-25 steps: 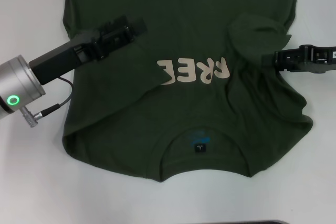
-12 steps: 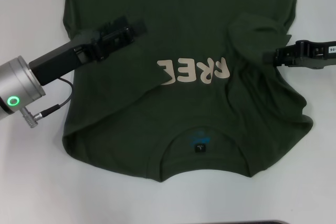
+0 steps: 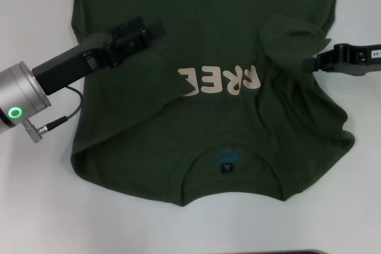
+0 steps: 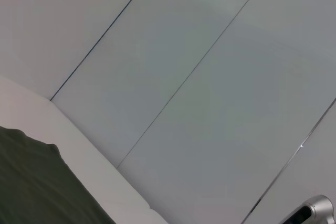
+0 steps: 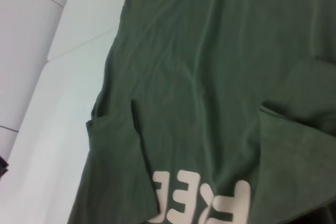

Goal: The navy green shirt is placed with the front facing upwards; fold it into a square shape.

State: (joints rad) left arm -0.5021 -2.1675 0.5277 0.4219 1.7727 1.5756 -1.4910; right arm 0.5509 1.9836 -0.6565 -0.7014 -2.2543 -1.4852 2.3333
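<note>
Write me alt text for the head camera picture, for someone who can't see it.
A dark green shirt lies front up on a white table, both sleeves folded in over the chest and covering part of its cream lettering. The left end effector rests over the left fold; the right end effector is at the right fold.

You've got a smooth white table (image 3: pixel 36 206) under everything, bare along the near edge and down both sides. Lying directly on it is the large dark olive-green cotton T-shirt (image 3: pixel 202 22), spread front-up with its collar toward you and its hem running out past the far edge of the head view. Its cream block letters (image 3: pixel 221 80) read upside down (partly covered where both sleeves are folded inward over the chest). The cloth lies rumpled on your right, flatter on your left.
</note>
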